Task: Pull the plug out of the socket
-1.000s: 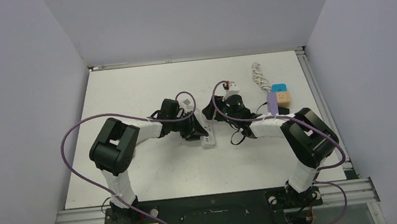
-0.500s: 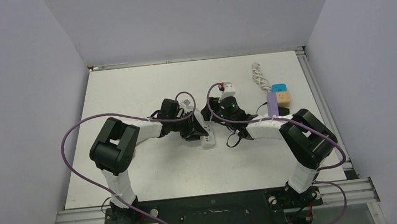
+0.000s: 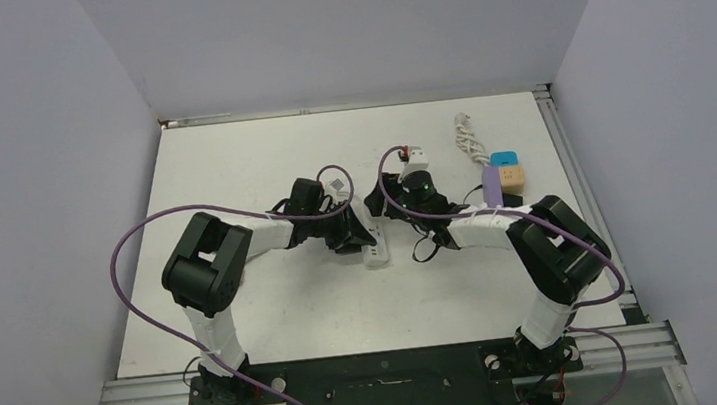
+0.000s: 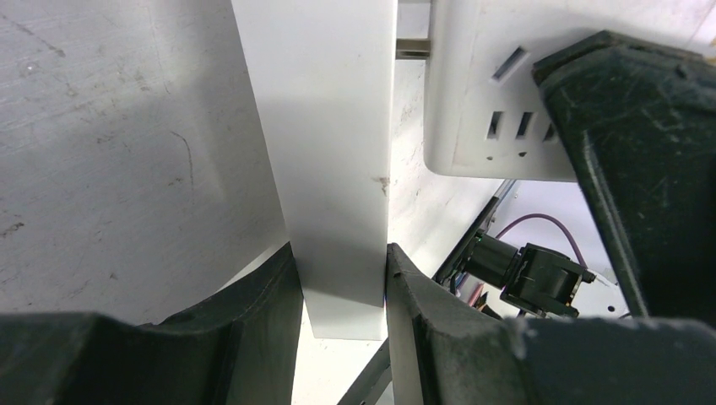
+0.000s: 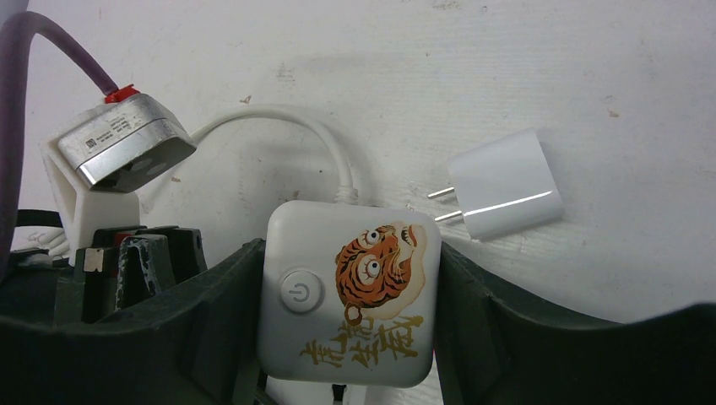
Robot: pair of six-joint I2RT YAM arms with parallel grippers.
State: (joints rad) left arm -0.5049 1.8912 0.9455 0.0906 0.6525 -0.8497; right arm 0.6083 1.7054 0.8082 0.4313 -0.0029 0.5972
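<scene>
The socket is a white cube with a tiger picture and a power button (image 5: 348, 291). My right gripper (image 5: 348, 337) is shut on it, one finger on each side. It also shows in the left wrist view (image 4: 490, 93). A small white plug (image 5: 507, 194) lies on the table just past the cube's upper right corner, its two prongs bare and pointing at the cube. One prong (image 4: 412, 46) shows in the gap in the left wrist view. My left gripper (image 4: 338, 278) is shut on a long white square-edged block (image 4: 325, 126), which the top view shows by the fingers (image 3: 376, 251).
A white cable (image 5: 295, 122) loops out of the cube's far side. A black cable loop (image 3: 427, 248) lies under the right arm. At the back right are a coiled white cord (image 3: 469, 141), a blue box (image 3: 505, 159), a tan block (image 3: 514, 177) and a purple block (image 3: 492, 188).
My right wrist shifted a little to the left and then slightly back. The left arm and the white block have stayed in place.
</scene>
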